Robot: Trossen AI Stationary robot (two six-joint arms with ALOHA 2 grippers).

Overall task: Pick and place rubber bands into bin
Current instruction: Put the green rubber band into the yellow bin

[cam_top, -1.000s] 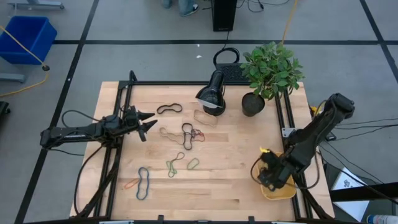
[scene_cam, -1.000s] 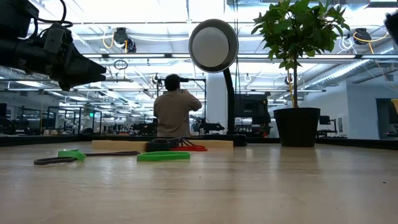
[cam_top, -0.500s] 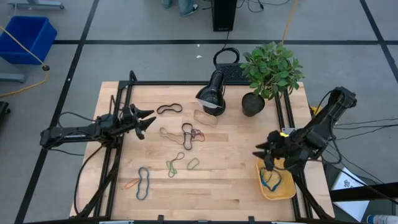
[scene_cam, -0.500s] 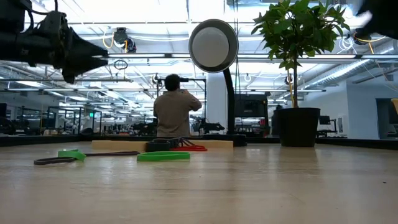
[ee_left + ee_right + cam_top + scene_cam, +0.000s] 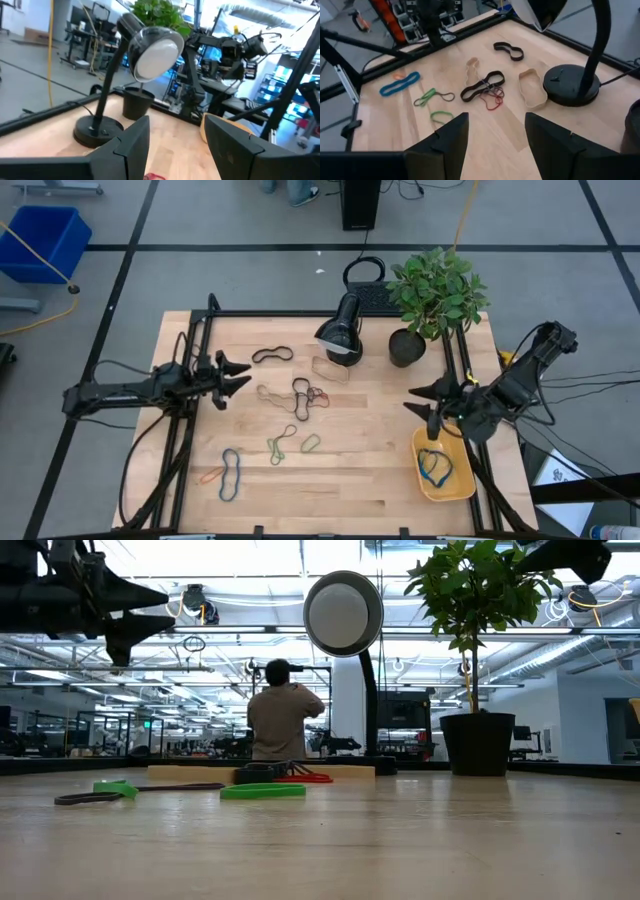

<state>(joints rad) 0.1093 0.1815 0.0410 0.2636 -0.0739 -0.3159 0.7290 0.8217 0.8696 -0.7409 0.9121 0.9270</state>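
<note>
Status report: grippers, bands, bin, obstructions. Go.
Right gripper open, empty, raised high near bin. Left gripper open, empty, raised at table's left side. One blue band binned; rest of rubber bands on table. Lamp near bands.

Yellow bin (image 5: 463, 488) sits flat at tabletop's 4 o'clock, one blue band (image 5: 434, 468) inside. Remaining rubber bands (image 5: 300, 402) are scattered flat centre-left, toward 9 o'clock.

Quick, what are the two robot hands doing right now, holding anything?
Left hand: open, holding nothing, above the table's left side.
Right hand: open, holding nothing, raised high near the yellow bin.
</note>
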